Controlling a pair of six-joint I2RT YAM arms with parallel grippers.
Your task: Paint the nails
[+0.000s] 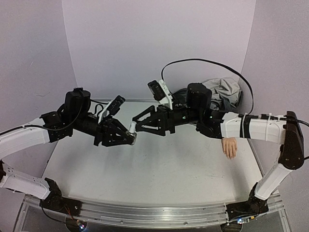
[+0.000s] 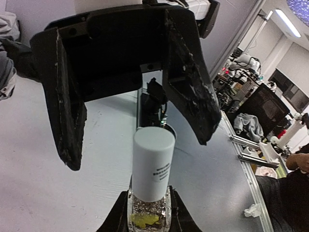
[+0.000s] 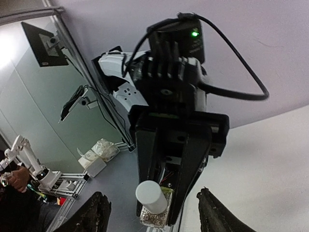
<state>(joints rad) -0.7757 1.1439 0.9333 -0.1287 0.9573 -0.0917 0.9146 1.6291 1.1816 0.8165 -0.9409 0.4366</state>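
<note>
The left gripper (image 1: pixel 130 137) was clenched on a small clear bottle (image 2: pixel 148 209), grasping its glass body below the white cap (image 2: pixel 153 159). The right gripper (image 1: pixel 135 124) faced the bottle with its jaws released, spread wide to either side of the cap and touching nothing. The mannequin hand (image 1: pixel 230 146) lay on the table (image 1: pixel 145 179) well to the right of the bottle, its nails (image 1: pixel 230 155) too small to make out.
</note>
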